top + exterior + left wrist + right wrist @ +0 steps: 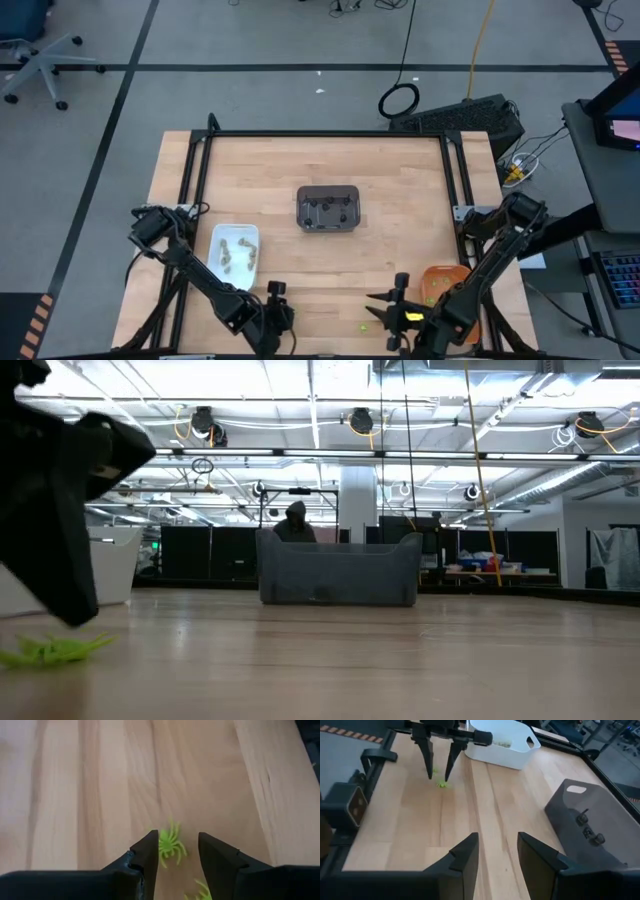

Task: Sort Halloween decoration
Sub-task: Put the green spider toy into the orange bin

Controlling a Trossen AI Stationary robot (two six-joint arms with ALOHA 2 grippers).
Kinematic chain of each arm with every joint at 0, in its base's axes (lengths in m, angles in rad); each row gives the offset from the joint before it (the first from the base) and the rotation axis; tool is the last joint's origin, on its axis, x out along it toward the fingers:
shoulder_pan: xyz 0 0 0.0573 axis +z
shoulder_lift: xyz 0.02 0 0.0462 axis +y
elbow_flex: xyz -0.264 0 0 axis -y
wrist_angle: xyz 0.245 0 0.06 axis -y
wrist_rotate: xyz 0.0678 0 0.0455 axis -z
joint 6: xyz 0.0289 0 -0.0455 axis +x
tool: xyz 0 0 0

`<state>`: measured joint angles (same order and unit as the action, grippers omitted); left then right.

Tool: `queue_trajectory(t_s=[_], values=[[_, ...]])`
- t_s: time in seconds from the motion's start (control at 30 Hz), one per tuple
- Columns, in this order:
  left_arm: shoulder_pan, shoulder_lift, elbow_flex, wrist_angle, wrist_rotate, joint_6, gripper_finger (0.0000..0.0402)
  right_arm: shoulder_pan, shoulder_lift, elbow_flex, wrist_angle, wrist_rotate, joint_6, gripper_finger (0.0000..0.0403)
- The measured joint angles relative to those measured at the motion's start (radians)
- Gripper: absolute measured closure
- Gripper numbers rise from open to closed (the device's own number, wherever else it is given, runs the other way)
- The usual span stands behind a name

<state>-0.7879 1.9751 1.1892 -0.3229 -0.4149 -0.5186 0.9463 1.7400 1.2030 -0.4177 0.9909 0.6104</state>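
Note:
My left gripper (pixel 177 845) stands open near the table's near edge, fingers slanting down. A lime-green spider trinket (pixel 169 845) lies on the wood between its fingertips, close by one finger; I cannot tell if they touch. A second green spider (pixel 200 892) lies beside it. The right wrist view shows the left gripper (pixel 439 777) over both spiders (pixel 441 783). My right gripper (pixel 497 842) is open with nothing between its fingers, near the orange tray (pixel 450 275), pointing across the table toward the left gripper.
A white tray (pixel 215 235) with pale tan trinkets stands at the near left. A dark grey tray (pixel 300 210) with dark trinkets (pixel 582 820) is at the table's middle. One green trinket (pixel 362 327) lies by my right gripper. Black frame rails (pixel 320 133) border the table.

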Motion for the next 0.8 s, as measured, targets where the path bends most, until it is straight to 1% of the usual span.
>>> queue_trajectory(t_s=[0.17, 0.4, 0.47, 0.57, 0.7, 0.73, 0.8], values=[[0.016, 0.02, 0.001, 0.003, 0.041, -0.029, 0.0265, -0.018, 0.018, -0.001, 0.03, -0.001, -0.032, 0.0282], [0.017, 0.022, 0.002, 0.003, 0.042, -0.046, 0.0265, -0.018, 0.017, -0.001, 0.056, -0.001, -0.056, 0.0282], [0.019, 0.023, 0.002, 0.003, 0.042, -0.051, 0.0271, -0.019, 0.017, -0.001, 0.055, 0.0, -0.06, 0.0282], [0.021, 0.023, 0.002, 0.003, 0.046, -0.051, 0.0304, -0.025, 0.017, -0.001, 0.055, 0.0, -0.066, 0.0282], [0.025, 0.024, 0.002, 0.006, 0.044, -0.052, 0.038, -0.038, 0.017, -0.001, 0.075, 0.0, -0.073, 0.0282], [0.026, 0.024, 0.001, 0.006, 0.041, -0.052, 0.0389, -0.043, 0.017, -0.001, 0.084, 0.0, -0.074, 0.0282], [0.025, 0.025, 0.001, 0.01, 0.026, -0.052, 0.0389, -0.05, 0.017, -0.001, 0.101, 0.0, -0.074, 0.0282]])
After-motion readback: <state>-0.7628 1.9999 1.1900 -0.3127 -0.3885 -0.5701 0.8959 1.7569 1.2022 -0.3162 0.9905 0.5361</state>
